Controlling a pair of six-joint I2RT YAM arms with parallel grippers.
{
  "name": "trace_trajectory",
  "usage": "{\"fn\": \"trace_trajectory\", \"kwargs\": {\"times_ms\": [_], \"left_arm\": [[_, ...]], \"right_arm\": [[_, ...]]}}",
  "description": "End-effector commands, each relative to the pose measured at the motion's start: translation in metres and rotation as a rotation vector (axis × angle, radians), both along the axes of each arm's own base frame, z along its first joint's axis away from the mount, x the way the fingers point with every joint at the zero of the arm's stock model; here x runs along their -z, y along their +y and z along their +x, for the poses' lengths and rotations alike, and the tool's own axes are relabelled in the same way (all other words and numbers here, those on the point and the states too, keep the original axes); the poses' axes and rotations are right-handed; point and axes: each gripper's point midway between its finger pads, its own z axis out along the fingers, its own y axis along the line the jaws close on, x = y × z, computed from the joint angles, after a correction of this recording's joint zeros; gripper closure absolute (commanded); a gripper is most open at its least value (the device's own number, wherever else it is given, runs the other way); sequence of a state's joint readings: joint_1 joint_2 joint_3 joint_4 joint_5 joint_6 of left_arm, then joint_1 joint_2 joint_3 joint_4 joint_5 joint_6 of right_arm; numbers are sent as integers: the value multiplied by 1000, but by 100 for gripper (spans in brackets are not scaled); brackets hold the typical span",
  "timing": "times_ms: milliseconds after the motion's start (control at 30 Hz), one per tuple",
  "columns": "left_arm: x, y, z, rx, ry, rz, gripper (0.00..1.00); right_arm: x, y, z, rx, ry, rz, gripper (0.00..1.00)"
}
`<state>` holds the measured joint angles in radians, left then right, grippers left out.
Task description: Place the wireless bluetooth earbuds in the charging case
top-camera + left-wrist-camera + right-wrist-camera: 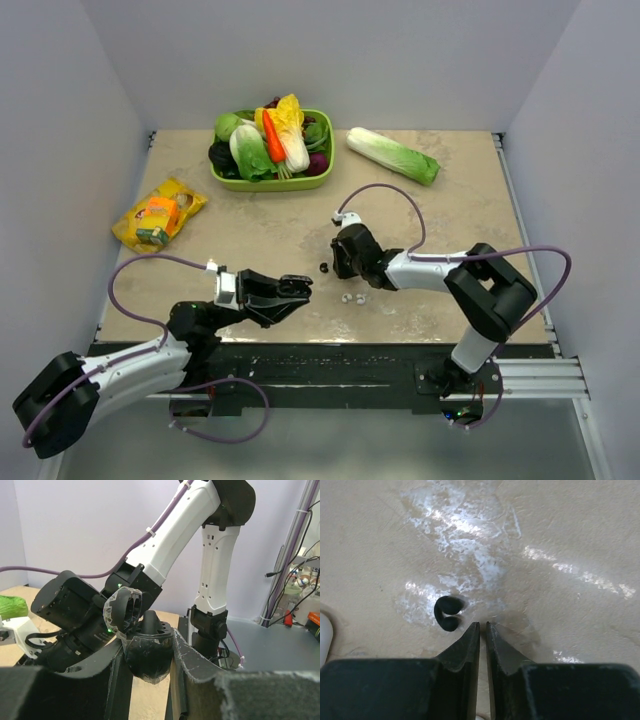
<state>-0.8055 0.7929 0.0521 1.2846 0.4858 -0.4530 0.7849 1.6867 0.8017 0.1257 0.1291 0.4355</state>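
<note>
Nearest the lens in the left wrist view, your left gripper pinched the charging case between its two padded fingers. The case was a black oval shell, and its hinged lid stood open and tilted up to the left. Behind the case rose your right arm's white upright link. In the right wrist view, your right gripper pointed down at the table. Its fingertips were pressed nearly together, leaving only a thin slit, and nothing was held between them. A small black curled piece lay on the table just beside the left fingertip, with a sliver of surface showing between the two. A white rounded form was cut off by the left margin of that view, too cropped to identify. From above, the earbud appeared as a tiny black piece. It lay on the table, just beside your right gripper and between it and the left gripper's tip. At the far side sat a green basket heaped with vegetables. A loose cabbage lay to the right of the basket, and a yellow packet lay to its left, well apart from both grippers.
</note>
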Motion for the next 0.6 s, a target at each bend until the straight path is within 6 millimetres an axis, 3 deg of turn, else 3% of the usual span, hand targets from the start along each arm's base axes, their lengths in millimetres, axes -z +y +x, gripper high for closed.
{"fn": "trace_trajectory", "kwargs": {"times_ms": [0,67,100,200,300,400,567], "left_arm": [[-36,27,-26,-4,-184,-193,100],[-36,27,-26,-6,-183,-193,100],[-36,27,-26,-6,-184,-194,100],[-38,28,-27,-5,-190,-200,100],[-38,29,-28,-5,-193,-203,100],[-39,30,-29,-6,-193,-208,100],[-36,30,-30,-3,-186,-208,100]], "right_arm": [[-11,-4,12,51,-46,27,82],[-25,-2,12,39,-84,65,74],[-29,1,8,19,-98,89,64],[-55,19,-1,-59,-160,131,52],[-71,43,-14,-154,-188,141,46],[-62,55,-19,-208,-155,123,46],[-42,57,-18,-212,-116,81,47]]}}
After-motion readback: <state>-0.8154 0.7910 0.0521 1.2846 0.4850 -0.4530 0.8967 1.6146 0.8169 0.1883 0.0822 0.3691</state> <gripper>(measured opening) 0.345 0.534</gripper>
